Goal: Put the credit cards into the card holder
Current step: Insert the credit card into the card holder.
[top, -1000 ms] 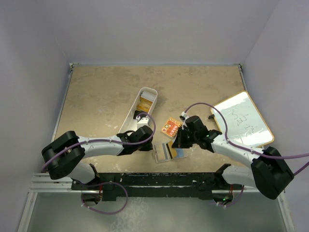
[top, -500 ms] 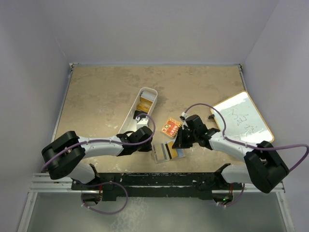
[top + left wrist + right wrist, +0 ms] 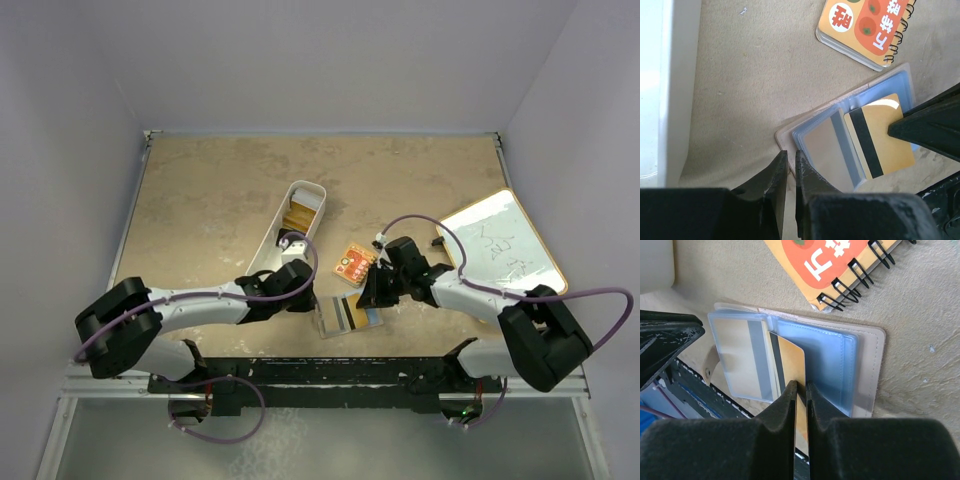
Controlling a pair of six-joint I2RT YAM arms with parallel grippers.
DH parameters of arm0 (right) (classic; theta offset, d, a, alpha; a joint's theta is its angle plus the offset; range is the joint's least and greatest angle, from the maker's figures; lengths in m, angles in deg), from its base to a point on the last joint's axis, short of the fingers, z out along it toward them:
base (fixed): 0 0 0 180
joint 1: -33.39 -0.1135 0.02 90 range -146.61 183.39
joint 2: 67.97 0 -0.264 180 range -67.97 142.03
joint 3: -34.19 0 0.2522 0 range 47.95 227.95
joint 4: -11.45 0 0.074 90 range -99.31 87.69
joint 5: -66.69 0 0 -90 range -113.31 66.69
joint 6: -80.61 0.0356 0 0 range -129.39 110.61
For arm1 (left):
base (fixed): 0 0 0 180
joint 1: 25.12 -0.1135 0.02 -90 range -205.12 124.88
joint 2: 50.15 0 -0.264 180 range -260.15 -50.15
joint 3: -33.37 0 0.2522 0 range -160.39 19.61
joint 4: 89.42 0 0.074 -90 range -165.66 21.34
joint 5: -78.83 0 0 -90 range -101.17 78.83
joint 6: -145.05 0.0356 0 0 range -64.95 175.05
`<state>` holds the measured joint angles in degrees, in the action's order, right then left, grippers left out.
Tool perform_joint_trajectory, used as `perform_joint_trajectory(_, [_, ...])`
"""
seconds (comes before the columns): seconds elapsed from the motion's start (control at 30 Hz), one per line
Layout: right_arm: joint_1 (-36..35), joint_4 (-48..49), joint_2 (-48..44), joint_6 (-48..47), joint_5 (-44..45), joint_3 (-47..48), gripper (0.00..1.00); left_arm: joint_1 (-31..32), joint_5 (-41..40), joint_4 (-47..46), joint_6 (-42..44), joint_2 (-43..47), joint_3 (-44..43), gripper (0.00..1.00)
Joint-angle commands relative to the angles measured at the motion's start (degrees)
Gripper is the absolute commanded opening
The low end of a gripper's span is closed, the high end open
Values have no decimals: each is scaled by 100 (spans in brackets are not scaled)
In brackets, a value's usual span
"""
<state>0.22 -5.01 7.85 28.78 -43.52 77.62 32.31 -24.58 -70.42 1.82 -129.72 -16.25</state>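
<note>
Insertion step: gold card (image 3: 790,360) set at card holder (image 3: 872,370) sleeve; right gripper (image 3: 801,390), left gripper (image 3: 791,162) barely parted (right grips the card, left's grip cannot be told). Next: card slid home.

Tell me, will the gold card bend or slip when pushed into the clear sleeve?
Probably stiff: the gold card looks flat and straight-edged between the right hand and its fingers. Its glossy face may slip in that thin pinch. The card holder seems light, so it could slide.

Pale lilac walls (image 3: 320,60) box in a mottled beige tabletop (image 3: 200,190) — soft, even light throughout.
</note>
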Motion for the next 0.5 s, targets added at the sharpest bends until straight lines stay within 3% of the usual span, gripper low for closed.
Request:
perform_joint_trajectory(0.0, [21, -20, 104, -204, -80, -5, 12, 31, 25, -114, -16, -101, -187, 8])
perform_joint_trajectory(0.47, [38, -240, 403, -456, -588, 374, 17, 39, -72, -260, 83, -533, -216, 6])
